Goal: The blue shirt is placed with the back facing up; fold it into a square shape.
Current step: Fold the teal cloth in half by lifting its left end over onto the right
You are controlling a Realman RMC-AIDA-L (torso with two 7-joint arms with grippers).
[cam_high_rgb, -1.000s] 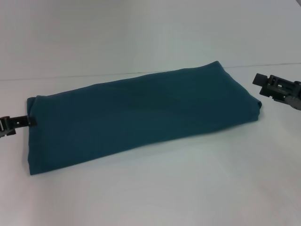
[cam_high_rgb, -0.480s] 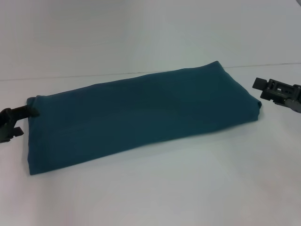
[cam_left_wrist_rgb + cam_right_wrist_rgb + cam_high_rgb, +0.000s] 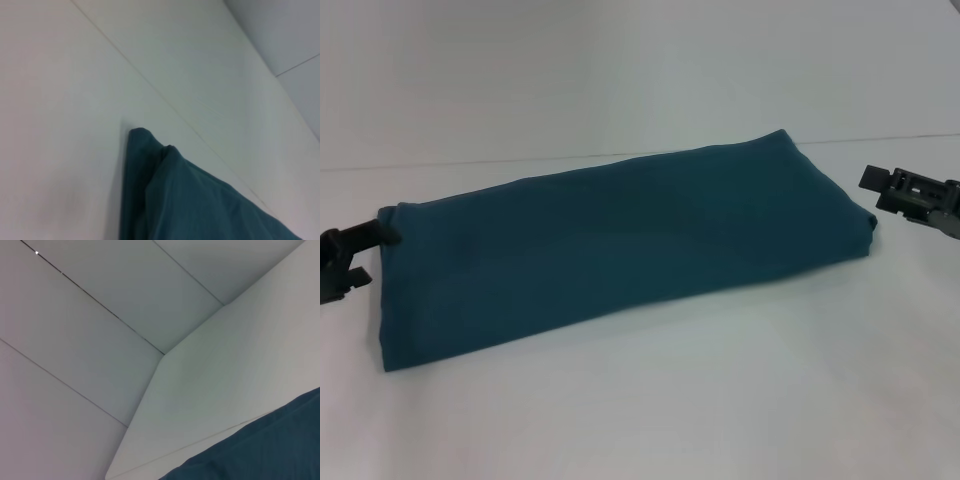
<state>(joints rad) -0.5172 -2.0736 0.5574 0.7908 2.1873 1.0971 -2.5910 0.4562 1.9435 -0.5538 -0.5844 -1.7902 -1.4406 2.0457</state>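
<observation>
The blue shirt (image 3: 610, 245) lay on the white table (image 3: 740, 400) as a long folded band, running from the robot's near left toward its far right, with both sleeves already tucked out of sight. It was a rectangle, not yet a square, so the step in hand looked like the last one: bringing one short end across onto the other.

The left gripper (image 3: 388, 235) sat at the far corner of the band's left short end, its tip hovering above the cloth edge. It did not have the cloth pinched: its fingers were open, and the left wrist view showed only the layered corner of the shirt (image 3: 165, 185) on the table. The right gripper (image 3: 875, 180) hung just beside the right end, clear of the fabric; its finger state could not be told.

The next move probably called for a sure hold on the left end's corners, taking all the layers together, then a lift and carry over to the right end so the edges met squarely without dragging the layers beneath.
</observation>
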